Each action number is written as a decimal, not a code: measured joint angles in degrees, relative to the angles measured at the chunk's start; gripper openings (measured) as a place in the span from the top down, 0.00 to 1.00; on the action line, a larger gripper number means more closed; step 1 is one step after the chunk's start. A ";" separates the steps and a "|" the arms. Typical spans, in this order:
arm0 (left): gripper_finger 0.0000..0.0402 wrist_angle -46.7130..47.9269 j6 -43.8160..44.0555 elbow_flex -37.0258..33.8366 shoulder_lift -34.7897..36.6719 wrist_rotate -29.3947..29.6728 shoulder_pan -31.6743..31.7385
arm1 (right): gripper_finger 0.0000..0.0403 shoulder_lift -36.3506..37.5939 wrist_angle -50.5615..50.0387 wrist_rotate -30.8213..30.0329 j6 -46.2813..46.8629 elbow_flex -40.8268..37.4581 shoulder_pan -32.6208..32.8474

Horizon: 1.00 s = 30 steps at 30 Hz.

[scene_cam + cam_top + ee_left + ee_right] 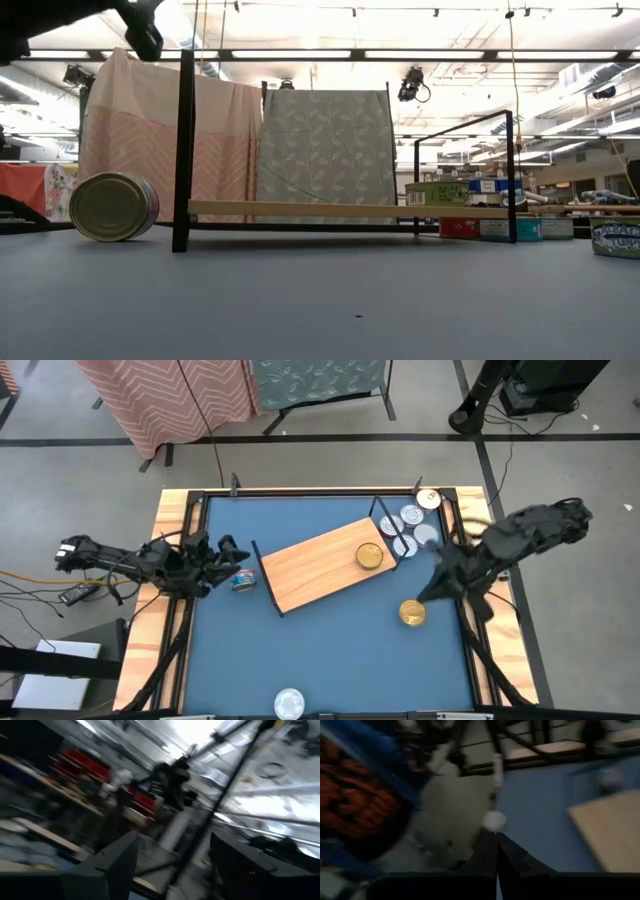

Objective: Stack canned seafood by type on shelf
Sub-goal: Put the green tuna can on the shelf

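Gold-lidded tin [112, 207] lying on edge at left in low view. Overhead showing shelf [320, 565] carrying gold tin [370, 555]. Left pincer [228, 550] gaping high above table; right pincer [432, 591] closed, empty.

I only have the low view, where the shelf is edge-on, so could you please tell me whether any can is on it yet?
Observer: Yes, one gold-lidded can sits on the shelf, near its right end.
Operator: Thank you. Where is the right gripper?
Observer: The right gripper, shut, is high above the table.
Operator: And the left one?
Observer: The left gripper, open, is high above the table, off the shelf's left end.
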<state>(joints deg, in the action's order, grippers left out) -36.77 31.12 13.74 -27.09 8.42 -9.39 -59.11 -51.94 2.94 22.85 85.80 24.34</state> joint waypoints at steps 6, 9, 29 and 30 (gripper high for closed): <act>0.37 -2.83 -8.54 0.04 -0.61 10.16 0.00 | 0.97 9.05 -12.48 -23.37 4.30 0.04 -2.08; 0.37 -4.54 -9.16 0.04 -0.55 14.12 0.02 | 0.96 11.39 -17.22 -30.38 14.71 0.12 -2.06; 0.37 19.94 -15.88 11.40 1.65 17.91 0.85 | 0.99 16.14 -27.60 2.12 13.16 -17.57 -5.40; 0.37 27.12 -15.86 14.40 1.47 17.91 0.85 | 0.99 17.48 -25.20 4.45 13.47 -20.08 -5.93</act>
<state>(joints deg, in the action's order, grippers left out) -9.65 15.26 28.13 -25.62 26.33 -8.54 -41.64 -77.14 7.39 36.33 65.72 18.41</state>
